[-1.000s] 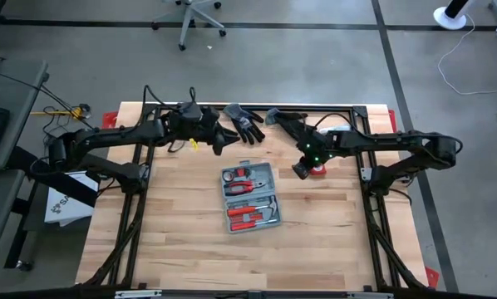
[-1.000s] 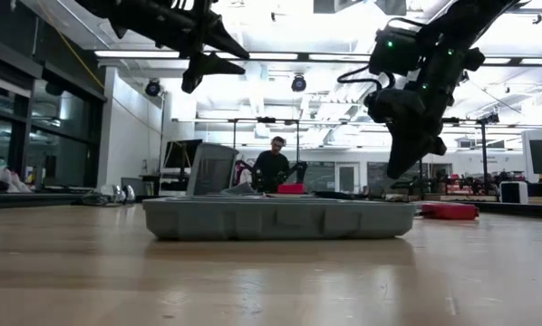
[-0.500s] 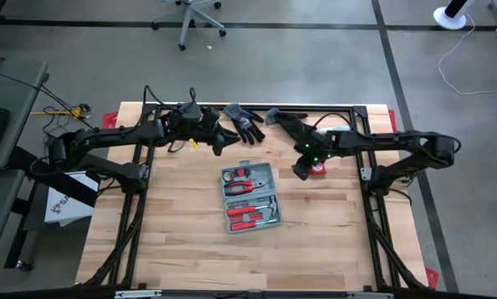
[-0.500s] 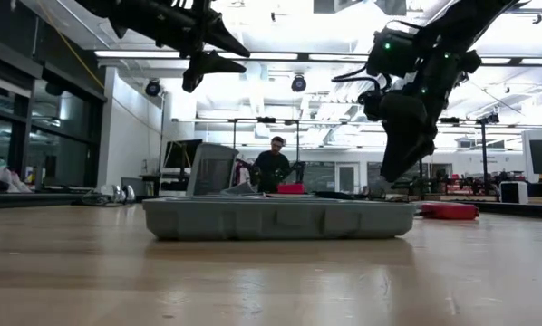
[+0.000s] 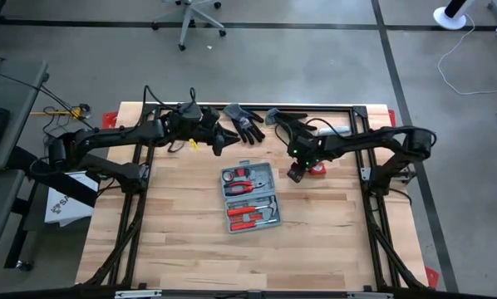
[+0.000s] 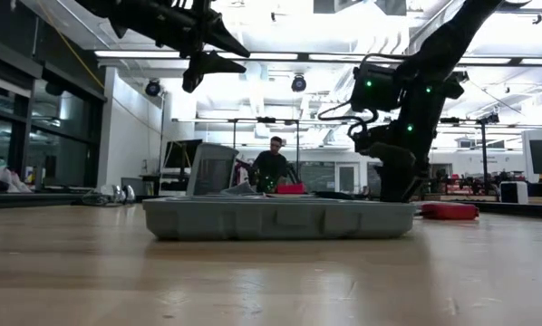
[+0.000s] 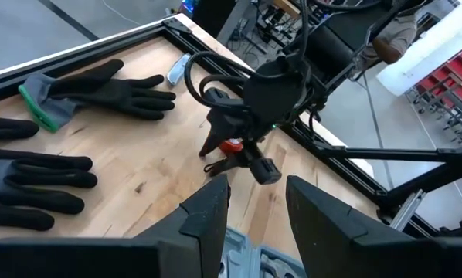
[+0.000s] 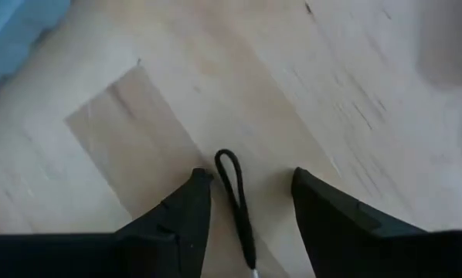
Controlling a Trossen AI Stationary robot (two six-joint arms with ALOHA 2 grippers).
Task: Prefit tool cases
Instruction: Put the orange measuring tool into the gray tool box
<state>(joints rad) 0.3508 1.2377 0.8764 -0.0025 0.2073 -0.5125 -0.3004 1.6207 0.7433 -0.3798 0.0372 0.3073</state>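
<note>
Nothing can be read with any certainty. A white sheet or box [image 5: 66, 203] lying beside the left edge of the bench [image 5: 182, 249] carries dark printed lettering, seen from above, but the characters are too small to make out. The tool case [image 5: 250, 197], the black gloves [image 5: 242, 122] and both arms show no legible label.
</note>
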